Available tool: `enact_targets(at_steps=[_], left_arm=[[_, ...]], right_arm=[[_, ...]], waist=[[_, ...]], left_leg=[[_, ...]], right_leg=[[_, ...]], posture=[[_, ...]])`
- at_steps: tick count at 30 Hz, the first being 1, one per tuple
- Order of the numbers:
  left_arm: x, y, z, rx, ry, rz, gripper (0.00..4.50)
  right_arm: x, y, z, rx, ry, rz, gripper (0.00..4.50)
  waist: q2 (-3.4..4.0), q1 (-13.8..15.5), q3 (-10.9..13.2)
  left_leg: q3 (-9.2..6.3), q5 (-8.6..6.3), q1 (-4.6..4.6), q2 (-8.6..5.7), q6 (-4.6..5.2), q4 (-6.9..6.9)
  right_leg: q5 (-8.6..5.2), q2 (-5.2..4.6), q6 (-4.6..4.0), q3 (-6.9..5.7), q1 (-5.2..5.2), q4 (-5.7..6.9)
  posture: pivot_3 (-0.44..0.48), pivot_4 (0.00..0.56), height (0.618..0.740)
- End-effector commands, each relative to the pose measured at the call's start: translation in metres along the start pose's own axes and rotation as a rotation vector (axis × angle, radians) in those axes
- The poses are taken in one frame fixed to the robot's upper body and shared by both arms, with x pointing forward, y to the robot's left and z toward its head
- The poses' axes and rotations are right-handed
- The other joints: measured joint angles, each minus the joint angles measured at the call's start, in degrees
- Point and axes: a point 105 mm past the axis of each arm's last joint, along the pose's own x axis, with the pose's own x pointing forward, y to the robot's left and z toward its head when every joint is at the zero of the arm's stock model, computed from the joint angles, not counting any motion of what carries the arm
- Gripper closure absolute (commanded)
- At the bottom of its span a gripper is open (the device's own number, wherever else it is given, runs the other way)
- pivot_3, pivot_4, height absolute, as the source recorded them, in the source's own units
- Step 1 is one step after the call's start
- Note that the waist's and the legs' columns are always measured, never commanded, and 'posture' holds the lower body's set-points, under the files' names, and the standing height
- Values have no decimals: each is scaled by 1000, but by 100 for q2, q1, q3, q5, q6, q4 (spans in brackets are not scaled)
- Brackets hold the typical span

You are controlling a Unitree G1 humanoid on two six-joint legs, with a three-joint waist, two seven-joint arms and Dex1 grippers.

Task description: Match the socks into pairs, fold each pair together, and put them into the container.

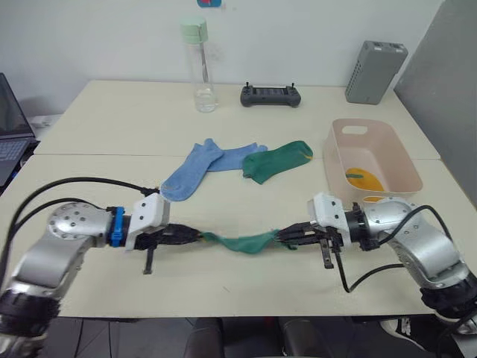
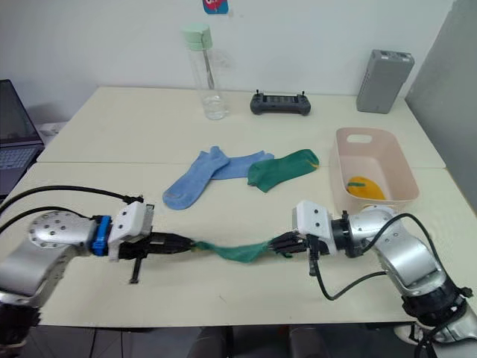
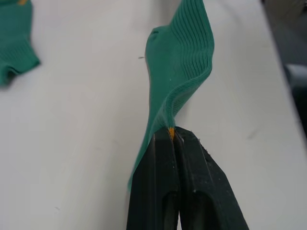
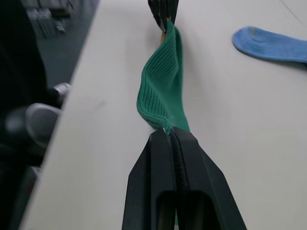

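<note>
A cream table (image 1: 112,119) made of joined tops stands against a plain white wall (image 1: 89,37). A grey panel (image 1: 447,82) rises at far right. A laptop (image 1: 11,127) sits at the far left edge.

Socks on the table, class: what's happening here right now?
Both grippers, left and right, pinch opposite ends of one green sock, stretched between them above the table. Its green match and two blue socks lie behind. A yellow pair sits in the pink tub.
</note>
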Motion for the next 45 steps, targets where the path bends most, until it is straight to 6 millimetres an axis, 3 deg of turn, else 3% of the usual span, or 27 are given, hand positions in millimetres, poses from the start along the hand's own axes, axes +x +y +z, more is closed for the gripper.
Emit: enact_targets(at_steps=[1, 4, 9, 12, 15, 23, 29, 34, 45], left_arm=[[-3, -28, 18, -111, -43, -112, 4462], [-1, -42, 10, -210, -26, -146, 4462], [10, -32, -15, -194, 28, -82, 4462], [12, -7, -24, -170, 36, 20, 4462], [13, 6, -32, -153, 61, 44, 4462], [22, 49, -36, -33, 96, 119, 4462], [29, 59, -38, 1, 115, 117, 4462], [31, 61, -44, 17, 138, 111, 4462], [37, 76, -40, 68, 124, 167, 4462]], right_arm=[[-4, 30, 17, 186, -68, 123, 4500], [-5, 58, 13, 370, -62, 261, 4500], [4, 45, 0, 425, -59, 182, 4500], [4, 18, -13, 405, -22, 72, 4500], [3, 1, -23, 377, 16, 25, 4500], [6, -42, -41, 252, 97, -22, 4500], [12, -66, -42, 175, 115, -66, 4500], [16, -75, -49, 150, 132, -77, 4500], [13, -68, -52, 150, 144, -56, 4500]], waist=[[0, 0, 0], [0, 15, 0], [1, 8, 1], [-1, 7, 1], [-3, 5, 0], [-3, 20, 0], [-3, 5, 0], [-3, 12, 0], [-2, 16, 0]], left_leg=[[0, 0, 0, 4, 0, -1], [3, -1, 1, 8, -1, -2], [5, -1, 7, 11, 0, 1], [12, -1, 8, 15, 0, 4], [23, -1, 4, 16, 0, 5], [43, -2, -21, 18, 2, -15], [39, -3, -23, 20, 3, -41], [39, -3, -22, 20, 3, -39], [33, -2, -20, 20, 2, -10]], right_leg=[[-4, 0, -7, -1, 2, 0], [-8, -1, -14, -2, 1, -3], [-9, 2, -16, -3, -6, -8], [-9, 0, -16, 0, -24, -29], [-4, -1, -15, 8, -29, -52], [31, 6, 35, 9, -32, -46], [38, 12, 1, 6, -39, -45], [38, 12, 1, 5, -36, -46], [44, 12, 19, 4, -18, -40]], posture=[[0, 150, 740], [0, 150, 740], [0, 150, 740], [0, 150, 740], [0, 150, 740], [0, 150, 740], [0, 150, 740], [0, 150, 740], [0, 150, 740]])
